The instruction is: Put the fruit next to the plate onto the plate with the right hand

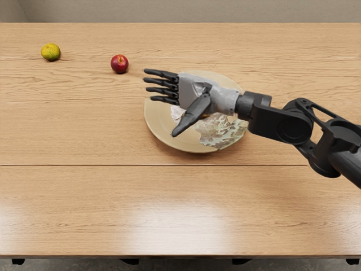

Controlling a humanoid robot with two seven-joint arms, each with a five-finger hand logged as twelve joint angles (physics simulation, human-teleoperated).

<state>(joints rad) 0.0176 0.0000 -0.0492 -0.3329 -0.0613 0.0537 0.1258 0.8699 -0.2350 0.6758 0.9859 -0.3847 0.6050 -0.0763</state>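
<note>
Head view: grey five-finger right hand (189, 93) above the round beige ceramic plate (163, 129), fingers straight and spread, holding nothing, tips toward the small red apple (119, 63). The apple rests on the light wooden table (169, 203), near the plate's upper left, not touching. A yellow-green citrus fruit (51, 52) lies farther left.

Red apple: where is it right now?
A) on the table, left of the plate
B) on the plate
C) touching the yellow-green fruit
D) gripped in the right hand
A: the red apple sits on the bare table, up and left of the plate, apart from the open right hand, which holds nothing.
</note>
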